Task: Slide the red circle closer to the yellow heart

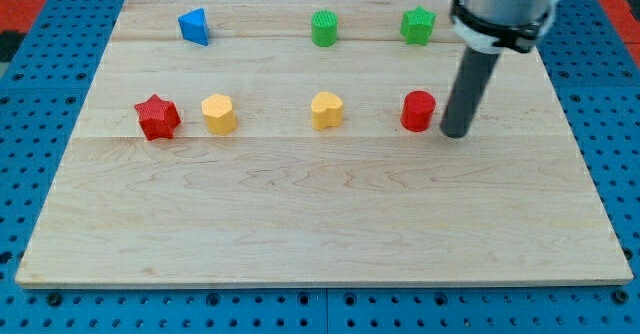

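The red circle [418, 111] sits on the wooden board right of centre. The yellow heart [327, 110] lies to its left, with a gap of about two block widths between them. My tip [455, 133] stands just to the right of the red circle, close to it, with a thin gap showing. The dark rod rises from the tip toward the view's top right.
A red star [157, 117] and a yellow hexagon [218, 114] lie in the same row at the left. A blue triangle [195, 26], a green cylinder [324, 28] and a green star [418, 25] line the top. The board's right edge [585, 164] is near the rod.
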